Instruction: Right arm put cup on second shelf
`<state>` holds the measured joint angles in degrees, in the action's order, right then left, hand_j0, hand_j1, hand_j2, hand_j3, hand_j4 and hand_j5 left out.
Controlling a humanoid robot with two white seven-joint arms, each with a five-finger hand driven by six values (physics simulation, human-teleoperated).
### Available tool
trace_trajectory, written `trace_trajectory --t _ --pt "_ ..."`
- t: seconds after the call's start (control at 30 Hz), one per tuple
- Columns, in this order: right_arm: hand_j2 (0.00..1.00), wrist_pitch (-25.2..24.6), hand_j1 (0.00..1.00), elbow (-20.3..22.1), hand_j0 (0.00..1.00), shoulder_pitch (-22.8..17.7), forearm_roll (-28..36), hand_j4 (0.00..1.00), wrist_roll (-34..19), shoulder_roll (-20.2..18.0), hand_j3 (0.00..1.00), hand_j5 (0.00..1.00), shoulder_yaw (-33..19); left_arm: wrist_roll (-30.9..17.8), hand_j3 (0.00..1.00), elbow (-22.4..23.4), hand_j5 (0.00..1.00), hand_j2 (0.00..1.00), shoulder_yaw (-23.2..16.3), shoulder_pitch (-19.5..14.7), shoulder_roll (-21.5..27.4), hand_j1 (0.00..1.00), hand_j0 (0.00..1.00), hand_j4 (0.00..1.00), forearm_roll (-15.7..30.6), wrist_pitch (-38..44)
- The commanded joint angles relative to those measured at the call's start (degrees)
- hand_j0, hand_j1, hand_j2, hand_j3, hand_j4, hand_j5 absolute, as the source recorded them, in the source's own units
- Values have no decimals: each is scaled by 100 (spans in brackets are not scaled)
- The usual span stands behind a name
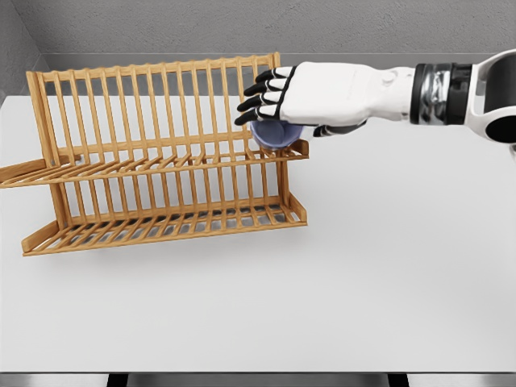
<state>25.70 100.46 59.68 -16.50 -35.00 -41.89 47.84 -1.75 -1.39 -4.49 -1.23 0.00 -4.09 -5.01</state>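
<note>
1. The right hand reaches in from the table's right edge, palm down, its dark-tipped fingers stretched over the right end of the wooden dish rack.
2. The cup, pale blue-violet, sits under the palm with only its lower rounded part showing. The hand seems to hold it from above, thumb tucked beneath, though the palm hides the contact itself.
3. The cup is at the right end of the rack's upper tier, the higher of its 2 slatted levels. It looks to be touching or just above the slats there, close to the end rail; I cannot tell which.
4. The rack stands toward the table's far left corner, angled, with its lower tier resting on the surface.
5. To do this step well, I judge the cup should go down until its base bears fully on the upper slats, well inside the end rail, not perched on it.
6. The fingers should let go only once the cup is supported, and should spread gently so the cup is not dragged sideways.
7. The hand should then lift straight up, clear of the rack's tall back bars, which stand just beside the fingertips.
8. The left arm does not show.
</note>
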Motion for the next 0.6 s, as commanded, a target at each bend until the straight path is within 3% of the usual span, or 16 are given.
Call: trace_trajectory --t 0.0,0.1,0.2,0.27,0.33,0.37,0.43,0.5,0.57 --pt "100 23 100 0 100 0 24 100 0 -3 100 100 -46 -1 100 -1 100 100 0 0 0 100 100 100 -4 0" --pt "100 23 100 0 100 17 24 100 0 -20 100 100 -64 -1 100 -1 100 100 0 0 0 100 100 100 -4 0" --pt "100 216 100 0 100 -61 51 100 0 -451 100 100 -1153 -1 100 -1 100 100 0 0 0 100 100 100 -4 0" --pt "100 427 100 0 100 -395 60 100 0 -855 100 100 -1996 -1 100 -1 100 100 0 0 0 100 100 100 -4 0" --pt "100 620 100 0 100 -1291 60 100 0 -1066 100 100 -3472 -1 100 -1 100 100 0 0 0 100 100 100 -4 0" --pt "100 734 100 0 100 -1985 60 100 0 -1084 100 100 -4430 -1 100 -1 100 100 0 0 0 100 100 100 4 0" --pt "100 930 100 0 100 -3163 60 100 0 -1286 100 100 -5574 -1 100 -1 100 100 0 0 0 100 100 100 -4 0" --pt "100 930 100 0 100 -4095 60 100 0 -1251 100 100 -6137 -1 100 -1 100 100 0 0 0 100 100 100 -4 0" --pt "100 930 100 0 100 -4763 51 100 0 -777 100 100 -6120 -1 100 -1 100 100 0 0 0 100 100 100 4 0"
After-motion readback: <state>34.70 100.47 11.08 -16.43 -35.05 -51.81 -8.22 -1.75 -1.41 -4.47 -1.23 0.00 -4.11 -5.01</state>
